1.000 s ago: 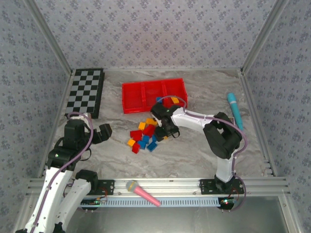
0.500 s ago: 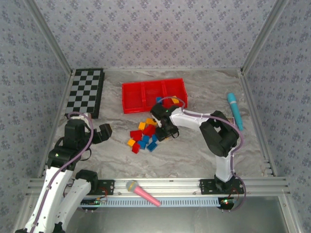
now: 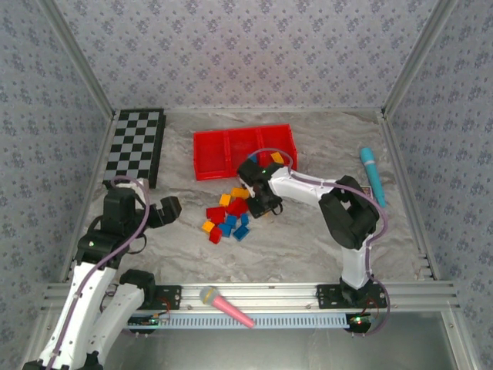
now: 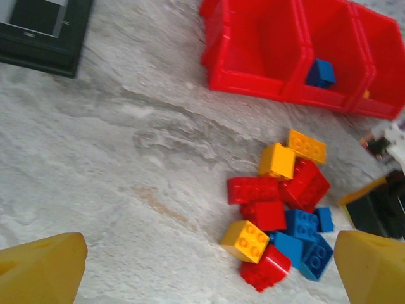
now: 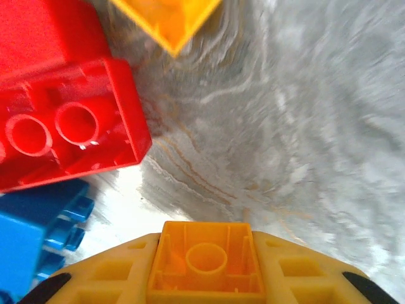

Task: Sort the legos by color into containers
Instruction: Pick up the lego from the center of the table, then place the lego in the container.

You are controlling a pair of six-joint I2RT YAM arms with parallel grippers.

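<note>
A heap of red, blue and orange-yellow legos (image 3: 227, 216) lies mid-table, in front of the red tray (image 3: 216, 171). My right gripper (image 3: 263, 203) hangs at the heap's right edge, shut on a small orange-yellow lego (image 5: 205, 263) whose hollow underside faces the wrist camera. Beside it lie a red lego (image 5: 63, 120) and a blue lego (image 5: 31, 234). My left gripper (image 3: 166, 210) stands open left of the heap (image 4: 278, 209), its yellow fingertips (image 4: 38, 266) wide apart. The tray (image 4: 247, 79) holds a blue lego (image 4: 321, 73) in its middle compartment and an orange-yellow one (image 3: 276, 159) in its right one.
A black-and-white checkered board (image 3: 137, 145) lies at the back left. A teal microphone (image 3: 372, 173) rests at the right, a pink one (image 3: 225, 304) at the near edge. Side walls enclose the table.
The right gripper has shifted a little toward the tray with the orange-yellow lego in it. The left gripper has edged slightly right.
</note>
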